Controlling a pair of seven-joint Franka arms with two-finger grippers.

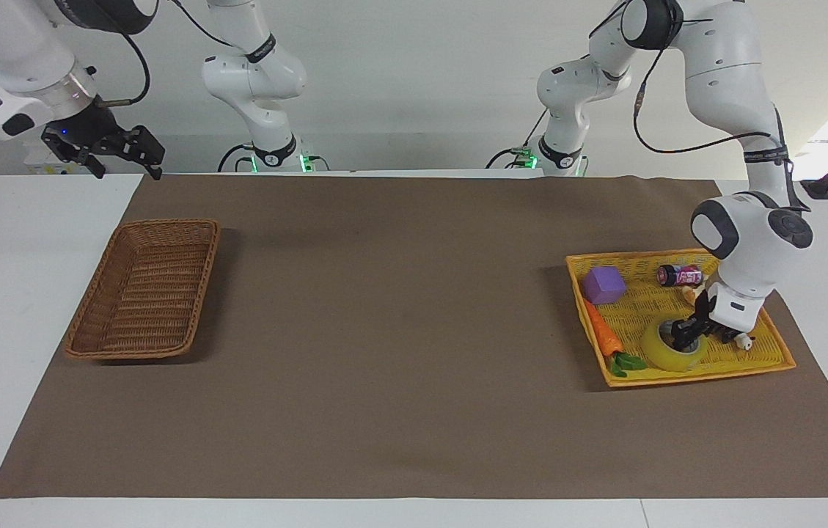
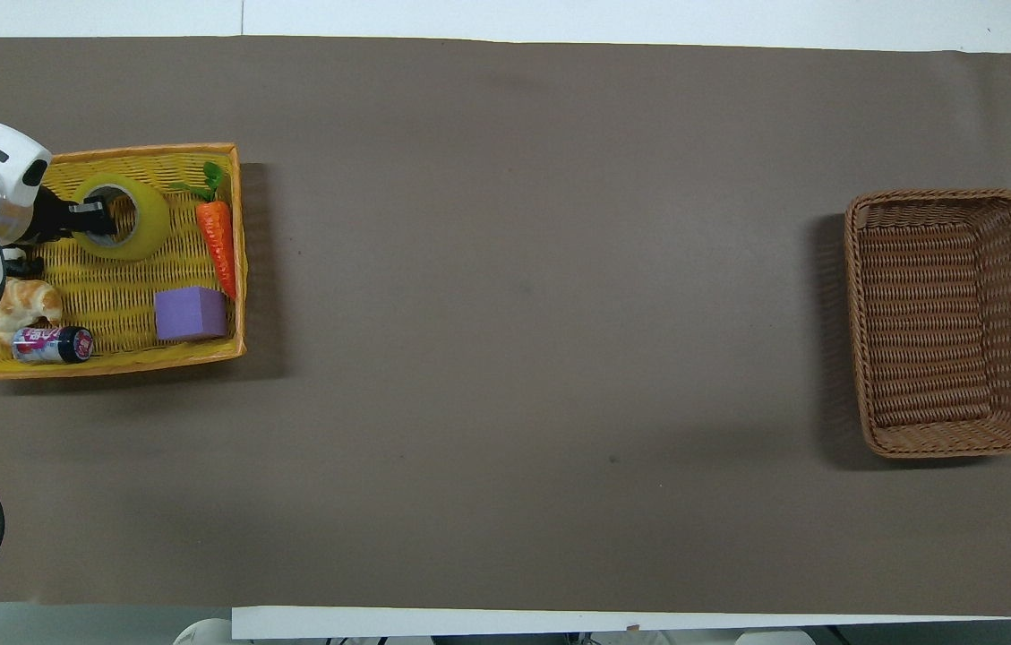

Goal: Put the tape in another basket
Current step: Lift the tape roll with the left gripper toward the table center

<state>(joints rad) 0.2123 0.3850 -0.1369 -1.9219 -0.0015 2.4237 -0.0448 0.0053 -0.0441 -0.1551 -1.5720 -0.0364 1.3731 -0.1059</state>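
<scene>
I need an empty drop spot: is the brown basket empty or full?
Empty: the brown basket shows only bare weave inside in both views.

This is a robotics lab set up for recorded handling trials. Two white industrial arms (image 1: pixel 729 110) are bolted at one edge of a white tabletop (image 1: pixel 17 242), their bases lit by green status lights (image 1: pixel 302 163), with black cables looping along the joints. A plain brown mat (image 1: pixel 399 330) covers the work surface against a bare white wall. The props are toy-like test items: a foam purple cube (image 1: pixel 604 284), a plastic carrot (image 1: pixel 603 334) and a fake croissant (image 2: pixel 21 305), together in one woven basket.
</scene>
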